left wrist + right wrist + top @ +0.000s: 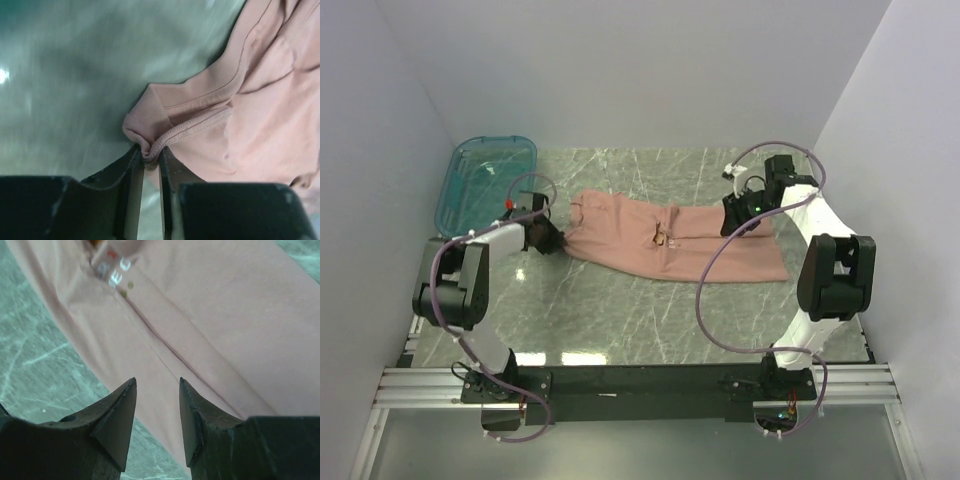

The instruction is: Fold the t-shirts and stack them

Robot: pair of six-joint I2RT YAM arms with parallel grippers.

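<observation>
The dusty-pink t-shirt (pixel 670 240) lies folded into a long strip across the middle of the marble table. My left gripper (pixel 552 240) is at its left end. In the left wrist view the gripper (pixel 151 155) is shut on a bunched ribbed edge of the t-shirt (pixel 260 115). My right gripper (pixel 733 215) hovers over the shirt's right part. Its jaws (pixel 157 385) stand open above the pink cloth (pixel 210 315) with nothing between them. A bit of the chest print (pixel 115 270) shows at the top of the right wrist view.
A translucent teal plastic bin (pixel 485 180) sits at the back left, just behind my left arm. White walls close in the table on three sides. Bare marble (pixel 620 310) lies between the shirt and the arm bases.
</observation>
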